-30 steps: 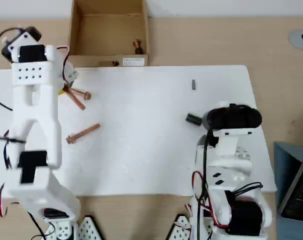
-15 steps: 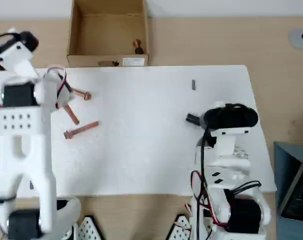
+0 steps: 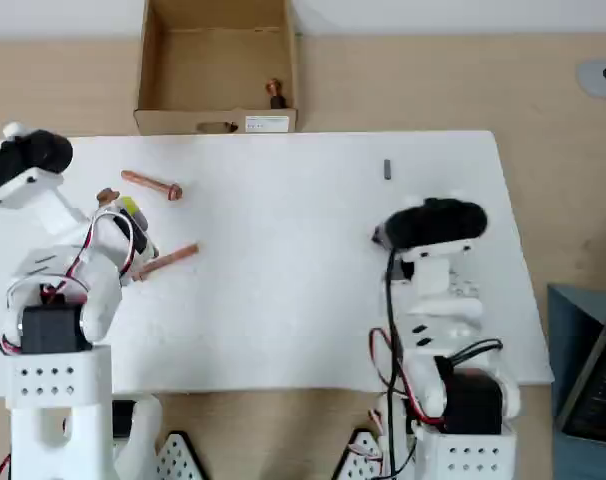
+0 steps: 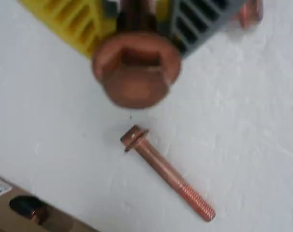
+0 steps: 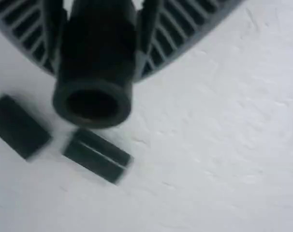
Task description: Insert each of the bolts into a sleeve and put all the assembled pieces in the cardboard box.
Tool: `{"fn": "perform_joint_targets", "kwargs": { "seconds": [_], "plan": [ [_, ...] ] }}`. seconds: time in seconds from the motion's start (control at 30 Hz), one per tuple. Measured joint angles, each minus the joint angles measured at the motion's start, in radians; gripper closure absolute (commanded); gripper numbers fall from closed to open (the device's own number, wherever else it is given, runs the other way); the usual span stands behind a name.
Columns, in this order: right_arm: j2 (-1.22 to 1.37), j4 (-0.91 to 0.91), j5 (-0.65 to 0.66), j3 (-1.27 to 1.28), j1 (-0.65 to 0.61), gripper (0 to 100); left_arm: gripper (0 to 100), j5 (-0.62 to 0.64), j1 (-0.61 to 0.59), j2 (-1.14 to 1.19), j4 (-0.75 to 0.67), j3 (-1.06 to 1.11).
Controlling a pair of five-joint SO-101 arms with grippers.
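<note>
My left gripper (image 4: 137,17) (image 3: 118,203), with one yellow and one grey finger, is shut on a copper bolt (image 4: 137,67) and holds it just above the white mat at the left. Two more bolts lie on the mat close by, one beyond the gripper (image 3: 151,184) (image 4: 168,173) and one nearer (image 3: 168,258). Right of the mat's centre, my right gripper (image 5: 100,29) (image 3: 385,236) is shut on a black sleeve (image 5: 93,92), its open bore facing out. Two loose sleeves (image 5: 18,126) (image 5: 98,155) rest on the mat under it. The cardboard box (image 3: 143,70) holds one assembled piece (image 3: 274,92).
A small thin grey piece lies on the mat beyond the right arm. The white mat (image 3: 283,300) is bare between the two arms. The box stands just past the mat's far edge, on the wooden table (image 3: 433,80).
My left arm is over the bolt pile with one bolt in its gripper, so two bolts remain lying there. The right arm shifted slightly left with its sleeve.
</note>
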Motion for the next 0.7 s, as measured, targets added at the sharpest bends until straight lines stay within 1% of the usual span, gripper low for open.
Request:
{"fn": "perform_joint_targets", "kwargs": {
  "seconds": [0.13,0.33,0.53,0.7],
  "plan": [
    [0.0,-0.124,0.0,0.087,-0.118,98.9,100,0.0,0.018,-0.029,-0.058,0.058],
    [0.002,-0.35,0.0,0.206,-0.253,98.9,100,0.0,0.118,-0.104,-0.158,0.169],
    [0.002,-0.456,0.002,0.247,-0.354,98.9,100,-0.018,0.198,-0.262,-0.33,0.362],
    [0.002,-0.525,0.002,0.265,-0.41,98.9,100,-0.063,0.259,-0.43,-0.405,0.516]
  ]
}}
